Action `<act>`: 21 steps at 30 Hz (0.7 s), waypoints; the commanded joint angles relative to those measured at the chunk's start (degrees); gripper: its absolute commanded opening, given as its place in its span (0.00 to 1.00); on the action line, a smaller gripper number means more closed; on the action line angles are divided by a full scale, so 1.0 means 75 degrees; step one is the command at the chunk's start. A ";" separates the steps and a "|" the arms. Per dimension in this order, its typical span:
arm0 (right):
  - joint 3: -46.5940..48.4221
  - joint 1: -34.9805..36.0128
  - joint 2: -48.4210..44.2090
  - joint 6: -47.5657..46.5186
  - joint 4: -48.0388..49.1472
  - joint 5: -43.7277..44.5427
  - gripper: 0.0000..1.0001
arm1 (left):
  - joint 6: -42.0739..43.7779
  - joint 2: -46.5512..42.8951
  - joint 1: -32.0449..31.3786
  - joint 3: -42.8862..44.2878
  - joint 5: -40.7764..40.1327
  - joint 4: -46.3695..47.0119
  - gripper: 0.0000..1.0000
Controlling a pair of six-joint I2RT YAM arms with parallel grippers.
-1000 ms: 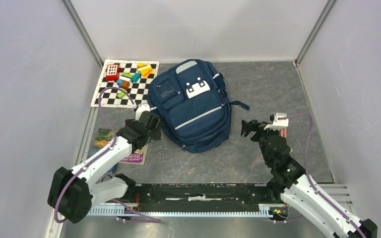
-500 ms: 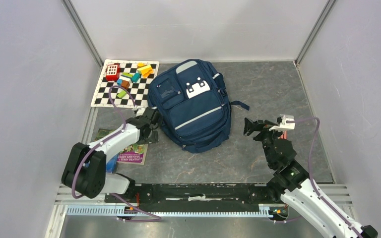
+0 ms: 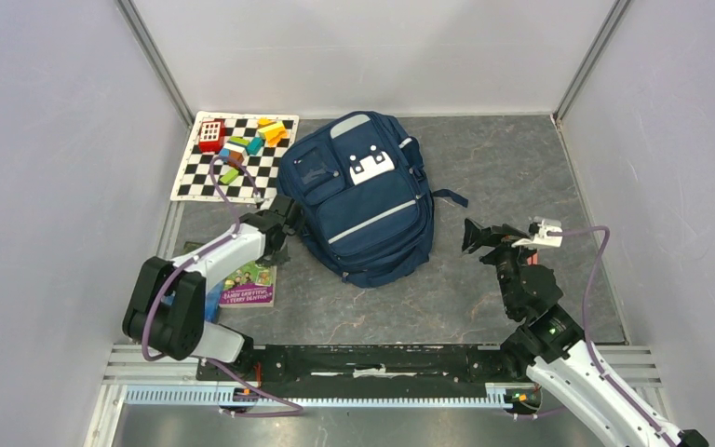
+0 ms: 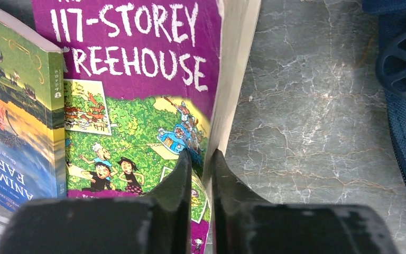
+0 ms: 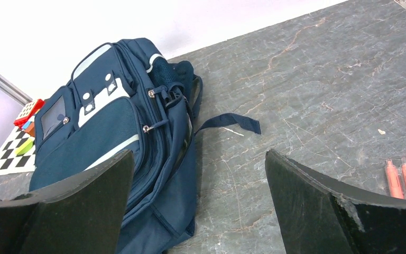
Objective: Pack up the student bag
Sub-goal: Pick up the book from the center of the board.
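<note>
The student bag (image 3: 363,200), navy with grey stripes and a white buckle patch, lies flat at the middle of the table; it also fills the left of the right wrist view (image 5: 105,132). My left gripper (image 3: 275,244) is just off the bag's left side. In the left wrist view it (image 4: 199,159) is shut on the edge of a purple "117-Storey Treehouse" book (image 4: 137,79), whose page block stands tilted up off the table. The same book (image 3: 249,284) shows below the arm in the top view. My right gripper (image 3: 470,237) hovers open to the bag's right, nothing between its fingers (image 5: 199,153).
An "Animal Farm" book (image 4: 16,121) lies beside the purple one. A chequered mat (image 3: 195,182) with coloured blocks and a red toy (image 3: 210,133) sits at the back left. Two orange markers (image 5: 402,180) lie right of the right gripper. Walls enclose three sides.
The left gripper was open a second ago and has since shut on the purple book's edge, the arm having swung in beside the bag. The right gripper drifted slightly right, still open.
</note>
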 commanded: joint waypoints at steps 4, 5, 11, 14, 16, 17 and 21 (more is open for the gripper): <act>0.0013 0.0000 -0.0166 -0.0057 0.0115 0.0218 0.98 | 0.0054 -0.0396 0.0060 -0.0101 0.0410 0.0127 0.02; 0.0019 0.0000 -0.0170 -0.0059 0.0095 0.0224 0.98 | 0.0066 -0.0576 0.0068 -0.0095 0.0494 0.0122 0.02; 0.0115 0.0000 -0.0202 -0.0133 -0.0077 0.0250 0.98 | 0.0471 -0.2237 0.0069 0.0042 0.1432 0.0071 0.02; 0.0181 0.0000 -0.0218 -0.0184 -0.0179 0.0282 0.98 | 0.0764 -0.3281 0.0059 0.0138 0.1678 -0.0095 0.02; 0.0192 -0.0007 -0.0199 -0.0221 -0.0210 0.0256 0.98 | 0.0848 -0.3938 0.0061 0.0181 0.1741 -0.0192 0.02; 0.0201 0.0000 -0.0191 -0.0276 -0.0188 0.0202 0.98 | 0.0872 -0.4207 0.0059 0.0202 0.1787 -0.0232 0.02; 0.0238 -0.0003 0.0091 -0.0442 0.0015 -0.0509 0.98 | 0.0912 -0.4701 0.0065 0.0323 0.2117 -0.0367 0.02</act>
